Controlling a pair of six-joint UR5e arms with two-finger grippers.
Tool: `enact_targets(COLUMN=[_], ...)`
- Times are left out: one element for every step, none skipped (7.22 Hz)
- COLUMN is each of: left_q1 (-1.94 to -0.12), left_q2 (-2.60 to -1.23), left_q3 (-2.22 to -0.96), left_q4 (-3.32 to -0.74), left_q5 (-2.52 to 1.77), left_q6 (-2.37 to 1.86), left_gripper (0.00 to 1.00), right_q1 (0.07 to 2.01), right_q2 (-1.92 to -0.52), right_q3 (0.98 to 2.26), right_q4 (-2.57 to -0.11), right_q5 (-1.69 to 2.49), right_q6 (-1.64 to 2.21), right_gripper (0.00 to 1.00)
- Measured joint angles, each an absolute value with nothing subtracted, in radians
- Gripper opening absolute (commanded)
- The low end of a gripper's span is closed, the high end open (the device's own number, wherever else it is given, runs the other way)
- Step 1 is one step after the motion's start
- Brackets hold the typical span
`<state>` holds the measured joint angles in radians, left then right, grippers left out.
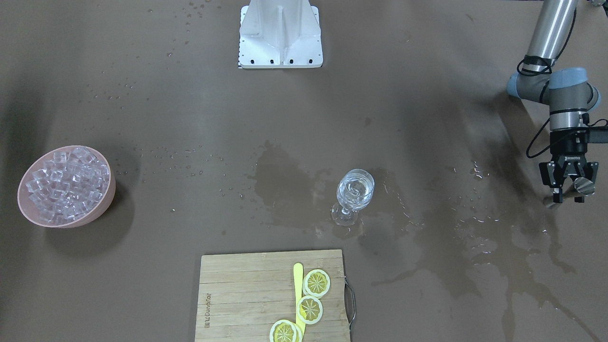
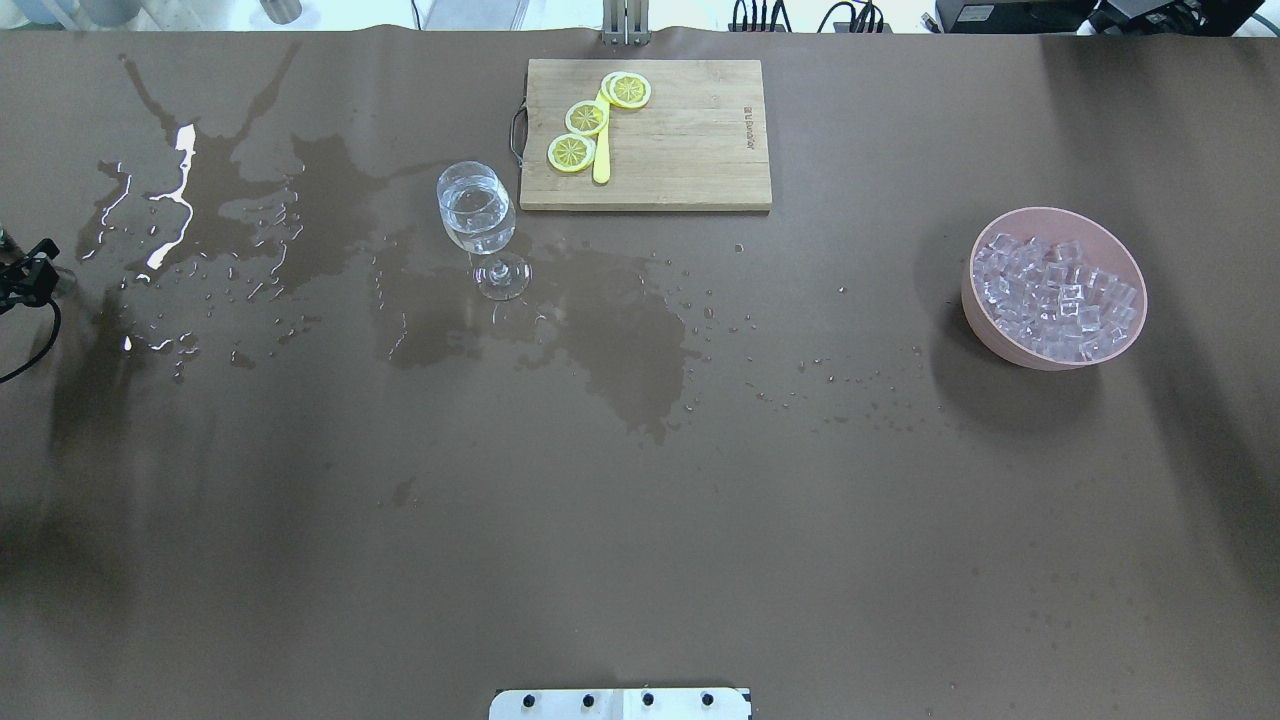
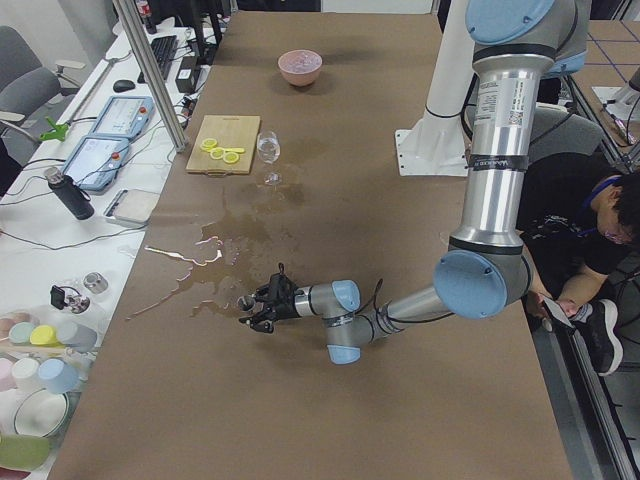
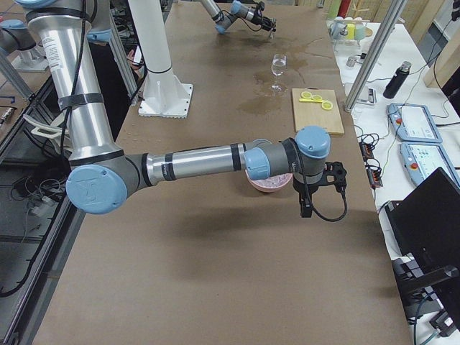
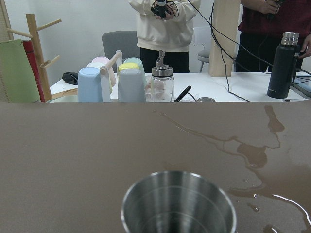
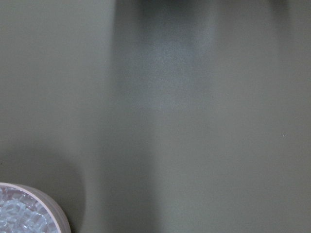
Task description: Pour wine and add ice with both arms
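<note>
Left gripper [image 1: 568,189] opening around steel jigger [image 1: 582,185], well clear of wine glass [image 1: 352,202]. Wine [image 1: 356,186] inside wine glass. Ice [image 1: 66,185] in pink bowl [image 1: 108,199], far across from wine glass. Right gripper [image 4: 306,207] beside pink bowl, fingers open.

The left arm [image 1: 551,33] enters at the front-facing view's 1 o'clock corner and bends at the wrist near 3 o'clock. Its gripper [image 1: 566,194] points toward 6 o'clock, low over the surface [image 1: 304,142], with the jaws half open around a steel jigger [image 1: 583,185]. In the right side view the right arm [image 4: 201,159] stretches level toward 3 o'clock. The right gripper [image 4: 332,178] is open.
</note>
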<state>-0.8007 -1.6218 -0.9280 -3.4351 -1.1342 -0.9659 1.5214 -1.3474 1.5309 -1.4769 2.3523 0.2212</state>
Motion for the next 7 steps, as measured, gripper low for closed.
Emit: enact_targets(left_q1=[-0.801, -0.801, -0.801, -0.801, -0.801, -0.802, -0.805], left_q2=[-1.604, -1.581, -1.555, -1.529, -1.500, -1.465, -1.422], left_q3=[-0.939, -0.959, -0.985, -1.013, -1.045, -1.084, -1.135], left_q4=[-3.449, -3.458, -3.466, -3.473, -3.477, -3.479, -3.479], left_q5=[-1.145, -1.158, -1.166, -1.179, -1.200, -1.218, -1.255], left_q6=[-0.955, -0.946, -0.942, -0.942, -0.944, -0.947, -0.948], left_gripper=[0.92, 0.96, 0.97, 0.97, 0.97, 0.97, 0.97], right_q1=[1.522, 1.524, 1.527, 1.532, 1.535, 1.538, 1.542], right_q2=[-1.348, -1.350, -1.353, -1.358, -1.364, -1.368, -1.367], right_q3=[1.532, 1.534, 1.535, 1.535, 1.534, 1.540, 1.552], right_q4=[-1.479, -1.480, -1.480, -1.480, -1.479, -1.480, -1.490], right_q5=[2.354, 2.355, 2.356, 2.356, 2.356, 2.356, 2.356], right_q6=[0.222, 0.222, 0.222, 0.222, 0.223, 0.230, 0.239], right_gripper=[1.00, 1.00, 1.00, 1.00, 1.00, 1.00, 1.00])
